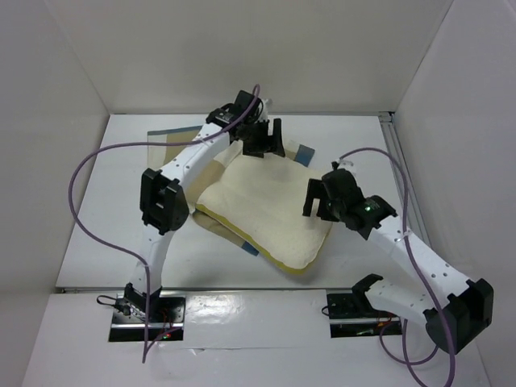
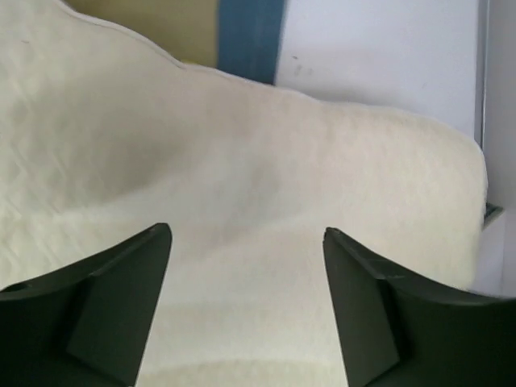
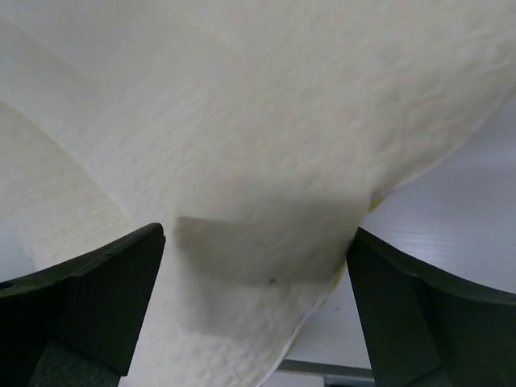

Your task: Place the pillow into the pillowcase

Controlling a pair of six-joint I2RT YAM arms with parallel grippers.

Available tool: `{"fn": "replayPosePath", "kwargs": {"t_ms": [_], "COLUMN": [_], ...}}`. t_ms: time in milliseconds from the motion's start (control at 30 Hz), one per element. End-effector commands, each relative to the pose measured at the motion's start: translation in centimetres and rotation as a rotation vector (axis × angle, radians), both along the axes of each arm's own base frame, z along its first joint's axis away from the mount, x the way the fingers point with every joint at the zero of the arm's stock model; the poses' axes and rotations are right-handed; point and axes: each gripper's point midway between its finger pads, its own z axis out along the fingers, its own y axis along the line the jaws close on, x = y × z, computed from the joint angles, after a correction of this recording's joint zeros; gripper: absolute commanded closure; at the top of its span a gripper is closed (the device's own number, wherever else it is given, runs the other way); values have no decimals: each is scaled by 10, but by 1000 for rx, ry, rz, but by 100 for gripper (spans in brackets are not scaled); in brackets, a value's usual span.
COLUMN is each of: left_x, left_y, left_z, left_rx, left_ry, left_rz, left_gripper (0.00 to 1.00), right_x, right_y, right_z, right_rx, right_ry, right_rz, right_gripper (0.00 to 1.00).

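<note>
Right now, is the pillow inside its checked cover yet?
Not yet. Done: the pillow lies on top of the pillowcase, almost all uncovered. In hand: nothing; the left gripper and right gripper hang open above the pillow. Left: opening the pillowcase and sliding the pillow in.

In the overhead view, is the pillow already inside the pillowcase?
No, the cream pillow lies bare on top of the checked pillowcase, which shows only past the pillow's edges.
</note>
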Motion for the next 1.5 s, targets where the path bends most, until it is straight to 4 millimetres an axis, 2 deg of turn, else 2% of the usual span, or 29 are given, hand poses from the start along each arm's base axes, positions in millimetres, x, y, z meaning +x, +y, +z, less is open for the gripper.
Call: {"fn": "replayPosePath", "kwargs": {"t_ms": [0, 33, 67, 133, 167, 200, 233, 267, 300, 367, 400, 433, 467, 500, 567, 600, 633, 700, 733, 767, 833, 867, 933, 967, 1033, 1067, 1167, 1400, 1467], "left_x": [-14, -24, -19, -22, -38, -40, -47, -64, -76, -90, -111, -118, -126, -142, -154, -166, -171, -187, -191, -195, -201, -205, -211, -210, -216, -217, -215, -199, -194], "left_y": [30, 51, 77, 115, 137, 161, 176, 190, 207, 222, 231, 240, 243, 247, 245, 247, 248, 249, 248, 243, 235, 230, 224, 218, 213, 210, 203, 193, 188], "left_z": [147, 164, 167, 163, 147, 137, 125, 83, 85, 62, 24, 27, 18, -6, -6, -26, -32, -52, -57, -61, -72, -76, -85, -87, -97, -103, -111, -103, -95], "left_rx": [-98, -90, -78, -39, -4, 17, 26, 76, 62, 53, 83, 48, 28, 36, -19, -1, -10, -23, -34, -57, -100, -114, -133, -146, -152, -150, -188, -269, -297], "left_ry": [-293, -316, -314, -293, -239, -210, -170, -69, -75, -39, 43, 22, 49, 108, 99, 128, 135, 179, 179, 189, 166, 178, 172, 161, 173, 175, 135, 23, -12], "left_rz": [10, 47, 120, 248, 307, 381, 445, 487, 541, 635, 665, 709, 751, 769, 794, 795, 807, 823, 814, 793, 741, 706, 643, 611, 576, 565, 533, 495, 469], "left_gripper": [8, 8, 8, 8, 10, 10, 10, 10, 11, 13, 13, 14, 14, 15, 15, 15, 15, 15, 15, 15, 15, 15, 14, 13, 10, 10, 12, 11, 11], "right_x": [39, 43, 48, 50, 56, 53, 52, 54, 56, 50, 45, 39, 37, 35, 44, 44, 47, 53, 60, 67, 76, 81, 74, 79, 76, 84, 82, 80, 83], "right_y": [-8, -6, 9, 42, 49, 73, 77, 85, 97, 139, 161, 186, 197, 209, 226, 235, 242, 258, 259, 259, 266, 264, 272, 267, 274, 268, 267, 268, 265], "right_z": [91, 99, 116, 108, 113, 97, 89, 86, 89, 71, 71, 57, 51, 44, 24, 15, -1, -12, -31, -38, -38, -35, -18, 10, 39, 60, 81, 100, 93], "right_rx": [-46, -61, -34, -87, -124, -180, -247, -293, -320, -378, -364, -381, -399, -394, -414, -403, -421, -408, -430, -428, -398, -383, -292, -237, -99, -50, 35, 92, 83], "right_ry": [-258, -273, -305, -285, -314, -289, -277, -282, -299, -291, -302, -309, -315, -309, -313, -307, -285, -291, -262, -253, -233, -223, -226, -263, -280, -307, -297, -301, -282], "right_rz": [-35, -17, 41, 154, 154, 208, 226, 239, 265, 434, 513, 579, 630, 673, 705, 736, 743, 772, 768, 759, 753, 749, 791, 778, 819, 814, 852, 875, 867], "right_gripper": [0, 0, 0, 0, 0, 0, 0, 0, 0, 0, 0, 0, 0, 0, 0, 0, 0, 0, 0, 19, 86, 100, 100, 100, 100, 100, 100, 100, 100]}}
